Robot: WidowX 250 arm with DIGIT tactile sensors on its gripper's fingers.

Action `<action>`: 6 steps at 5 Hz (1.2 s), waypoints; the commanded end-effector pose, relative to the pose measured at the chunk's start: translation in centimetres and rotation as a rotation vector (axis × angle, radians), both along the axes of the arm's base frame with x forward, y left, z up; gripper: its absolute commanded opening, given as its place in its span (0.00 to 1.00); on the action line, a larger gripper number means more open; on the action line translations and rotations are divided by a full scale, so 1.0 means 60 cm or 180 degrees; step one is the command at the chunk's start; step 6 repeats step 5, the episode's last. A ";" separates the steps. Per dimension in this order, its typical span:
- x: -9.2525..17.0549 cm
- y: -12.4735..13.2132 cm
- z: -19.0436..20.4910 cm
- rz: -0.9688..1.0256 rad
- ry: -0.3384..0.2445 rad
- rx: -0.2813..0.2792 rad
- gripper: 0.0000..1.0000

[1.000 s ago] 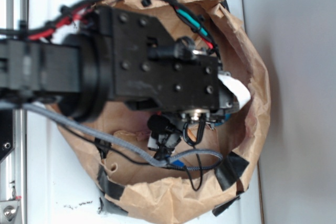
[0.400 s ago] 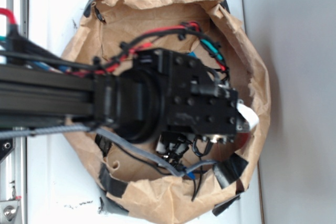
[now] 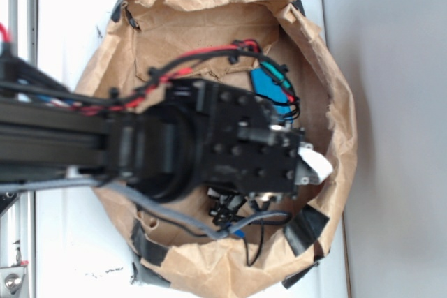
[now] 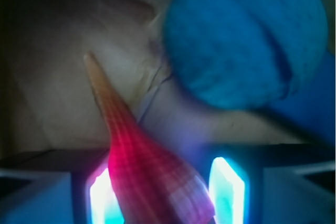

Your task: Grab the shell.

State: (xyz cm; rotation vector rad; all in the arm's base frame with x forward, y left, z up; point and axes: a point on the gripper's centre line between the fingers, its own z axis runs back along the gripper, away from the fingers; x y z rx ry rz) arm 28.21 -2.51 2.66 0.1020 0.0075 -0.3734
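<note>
The arm has dropped lower into the paper bag (image 3: 209,5) than a second ago. Through the wrist camera, the shell (image 4: 152,177) lies between the glowing fingers (image 4: 227,190) of the gripper (image 4: 165,195), tail pointing away; the blue ball (image 4: 244,38) sits beyond, right. Jaws spread, left pad touching — closing should take it

exterior bright, washed-out, soft; wrist dim, blurred, glowing pads (image 4: 227,188) tinting shell (image 4: 147,171).
</note>
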 end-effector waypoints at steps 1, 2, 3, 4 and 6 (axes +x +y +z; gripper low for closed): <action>-0.023 -0.011 0.070 0.0024 -0.0297 -0.0066 0.00; -0.040 0.022 0.125 0.0090 -0.0387 -0.0339 0.00; -0.066 0.061 0.160 0.0210 -0.0475 -0.0531 0.00; -0.083 0.075 0.175 0.0096 -0.0582 -0.0655 0.00; -0.088 0.073 0.173 0.0209 -0.0609 -0.0567 0.00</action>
